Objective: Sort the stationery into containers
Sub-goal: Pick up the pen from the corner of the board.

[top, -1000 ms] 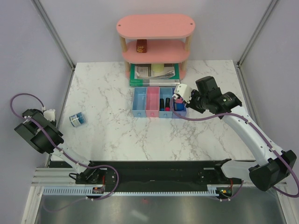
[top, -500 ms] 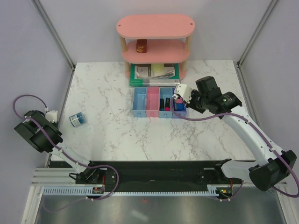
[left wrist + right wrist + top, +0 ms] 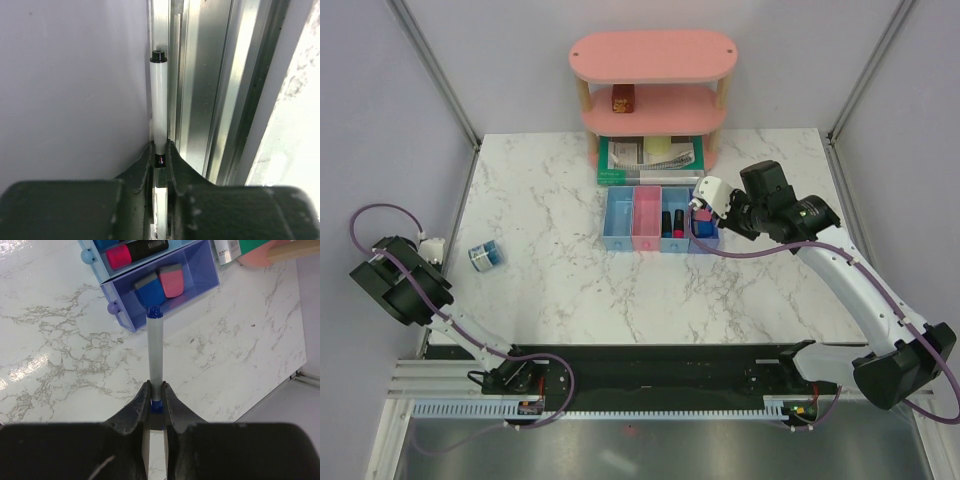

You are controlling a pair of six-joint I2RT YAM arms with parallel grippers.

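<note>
My right tool, clamped on a blue-capped pen, still hovers over the purple-blue tray — ready, I judge, to drop — while my left tool grips a white pen beyond the surface's left edge.

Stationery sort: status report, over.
Right hand shut on blue-capped white pen, tip at purple-blue plastic tray. Left hand shut on black-capped white pen. Nothing blocking.

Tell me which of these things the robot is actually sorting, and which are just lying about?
Job: row of four plastic trays; white black-capped pen in left end effector; grey blue-capped pen in right end effector; blue patterned tape roll; pink eraser.
Lying about: pink oval shelf; green books; brown box.
</note>
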